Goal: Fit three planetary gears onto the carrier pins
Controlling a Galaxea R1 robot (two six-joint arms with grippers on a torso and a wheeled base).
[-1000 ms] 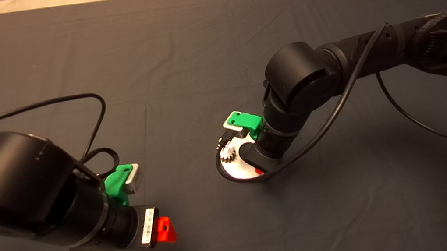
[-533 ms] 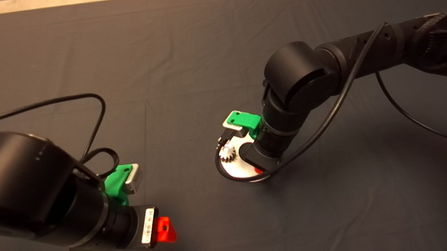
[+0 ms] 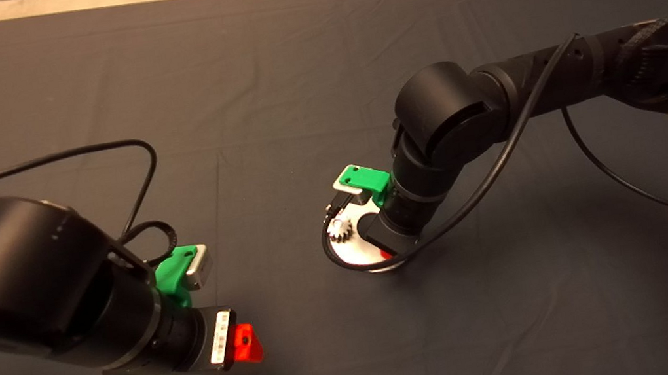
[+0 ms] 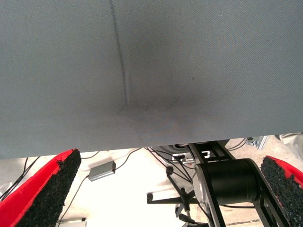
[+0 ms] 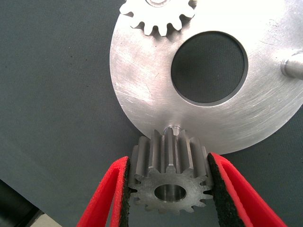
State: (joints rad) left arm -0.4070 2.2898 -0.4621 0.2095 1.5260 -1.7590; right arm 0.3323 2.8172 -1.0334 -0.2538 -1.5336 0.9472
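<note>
In the right wrist view my right gripper [image 5: 168, 161] is shut on a planetary gear [image 5: 168, 184], held on its toothed sides with its centre hole facing the camera. It hangs just above one carrier pin [image 5: 171, 128] at the edge of the shiny disc [image 5: 142, 94]. A second gear [image 5: 158, 16] sits on the disc's far side, and a bare pin [image 5: 293, 64] stands at another edge. From the head view, the right arm covers most of the disc [image 3: 353, 252], with the seated gear [image 3: 338, 230] showing. My left gripper [image 3: 245, 345] is open over bare mat at the lower left.
The dark mat [image 3: 267, 91] spreads around the disc. Black cables loop from both arms, one [image 3: 335, 260] curling round the disc's edge. Past the mat's edge, the left wrist view shows floor with cables, a small grey box [image 4: 102, 170] and a black stand [image 4: 232, 182].
</note>
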